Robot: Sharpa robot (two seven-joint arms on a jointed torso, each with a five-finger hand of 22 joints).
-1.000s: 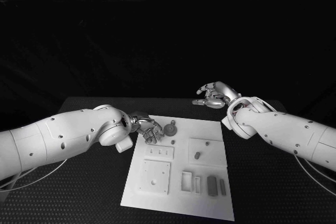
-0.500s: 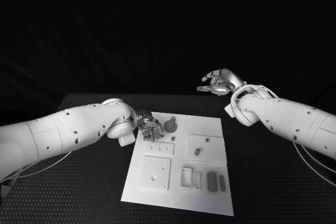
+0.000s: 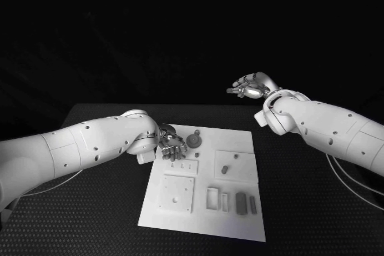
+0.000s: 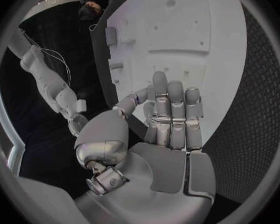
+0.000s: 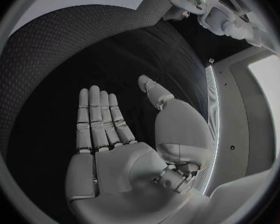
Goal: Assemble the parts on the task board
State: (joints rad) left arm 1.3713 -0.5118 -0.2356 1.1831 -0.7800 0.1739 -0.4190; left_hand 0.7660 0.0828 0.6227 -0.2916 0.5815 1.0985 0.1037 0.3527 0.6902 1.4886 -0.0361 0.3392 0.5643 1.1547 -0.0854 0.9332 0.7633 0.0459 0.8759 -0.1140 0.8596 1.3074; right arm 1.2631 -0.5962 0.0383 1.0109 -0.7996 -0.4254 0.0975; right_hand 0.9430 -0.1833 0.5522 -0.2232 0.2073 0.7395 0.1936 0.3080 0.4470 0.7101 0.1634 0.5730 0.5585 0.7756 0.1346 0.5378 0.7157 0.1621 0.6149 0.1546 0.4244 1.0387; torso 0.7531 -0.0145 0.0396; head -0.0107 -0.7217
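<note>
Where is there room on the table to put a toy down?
Bare black table lies between the task board and the right arm, and beside the board's near left corner. It is crowded at the board's far left, where the left hand hovers by the gear.

The table (image 3: 88,211) is black, with a fine dotted surface texture. Behind its far edge the room lies in darkness; no wall or floor can be made out. Pale panels (image 5: 239,129) with a thin bright strip stand beside it.
</note>
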